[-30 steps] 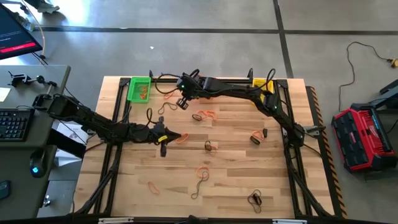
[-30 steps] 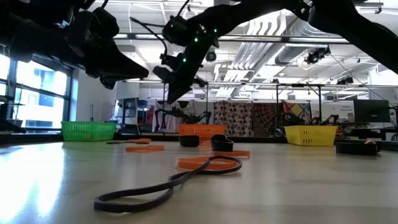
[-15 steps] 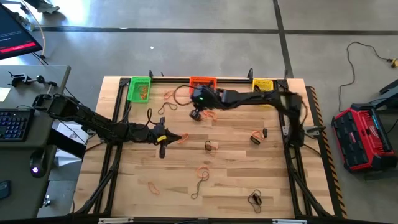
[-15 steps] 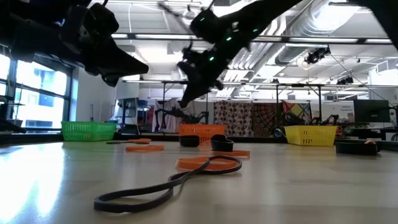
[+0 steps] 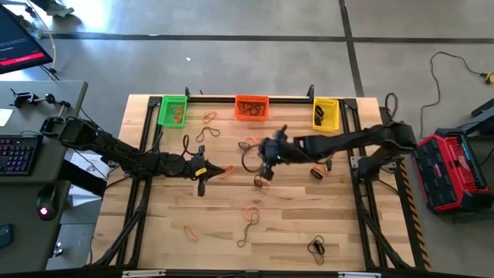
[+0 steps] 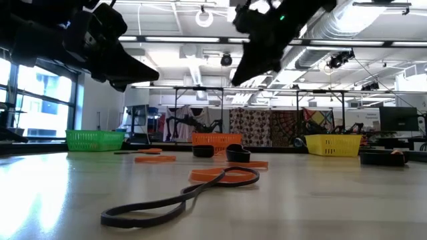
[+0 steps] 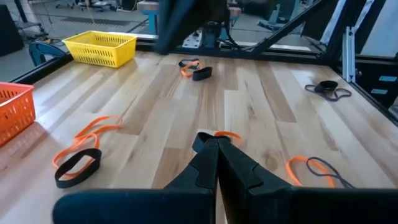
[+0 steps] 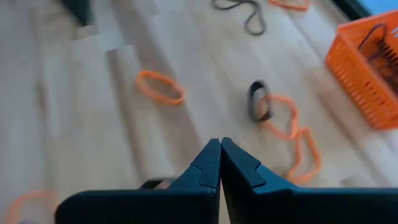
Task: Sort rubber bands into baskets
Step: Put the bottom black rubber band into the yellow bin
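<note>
Three baskets stand along the table's far edge: green (image 5: pixel 173 110), orange (image 5: pixel 252 106) and yellow (image 5: pixel 326 114). Loose rubber bands lie scattered on the wood, among them an orange one (image 5: pixel 226 171), a dark one (image 5: pixel 256 181), an orange-and-black pair (image 5: pixel 319 170) and a dark-and-orange tangle (image 6: pixel 200 183) nearest the low camera. My left gripper (image 5: pixel 212 171) hovers shut at the left middle, its tip (image 7: pixel 216 140) just short of the orange band (image 7: pixel 227 134) on the table. My right gripper (image 5: pixel 264 165) hangs shut above the table's middle, with nothing in it (image 8: pixel 219 143).
More bands lie near the front edge (image 5: pixel 316 247) and front left (image 5: pixel 190 230). Black frame rails (image 5: pixel 363 224) run along the table's sides. A red case (image 5: pixel 448 171) sits on the floor to the right, and a desk with a keyboard (image 5: pixel 17 153) to the left.
My right gripper has swept from the far edge, between the green and orange baskets, toward the table's middle, going right and nearer, fingers still shut. Its arm has drawn back and uncovered the orange and yellow baskets.
</note>
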Tool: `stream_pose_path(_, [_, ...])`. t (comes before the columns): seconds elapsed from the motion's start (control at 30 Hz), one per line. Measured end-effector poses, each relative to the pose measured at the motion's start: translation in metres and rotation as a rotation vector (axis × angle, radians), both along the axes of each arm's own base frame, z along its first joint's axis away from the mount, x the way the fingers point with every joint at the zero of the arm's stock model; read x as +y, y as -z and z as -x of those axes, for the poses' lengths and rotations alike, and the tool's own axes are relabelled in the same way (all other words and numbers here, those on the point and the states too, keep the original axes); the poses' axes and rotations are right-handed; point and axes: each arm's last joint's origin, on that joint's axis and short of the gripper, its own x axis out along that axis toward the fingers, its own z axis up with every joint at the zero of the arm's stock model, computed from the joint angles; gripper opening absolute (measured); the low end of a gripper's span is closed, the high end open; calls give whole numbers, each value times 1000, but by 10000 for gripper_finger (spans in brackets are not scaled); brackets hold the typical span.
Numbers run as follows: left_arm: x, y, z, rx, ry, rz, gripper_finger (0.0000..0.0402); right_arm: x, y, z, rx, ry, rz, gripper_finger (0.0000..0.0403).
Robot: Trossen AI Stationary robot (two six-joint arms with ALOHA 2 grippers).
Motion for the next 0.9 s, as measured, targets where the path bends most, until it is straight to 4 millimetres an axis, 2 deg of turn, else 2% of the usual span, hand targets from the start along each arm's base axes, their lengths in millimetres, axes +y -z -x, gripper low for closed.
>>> stream_pose_path(0.23, [1,0,0,1,-5,-12,0,54,-11,28,66,-22,-144,0])
stream_pose_path(0.57, [1,2,0,26,-5,-17,0,136,-3,75,265,10,-426,0])
stream_pose_path(0.9, [1,2,0,28,-2,-32,0,195,-1,120,355,119,-626,0])
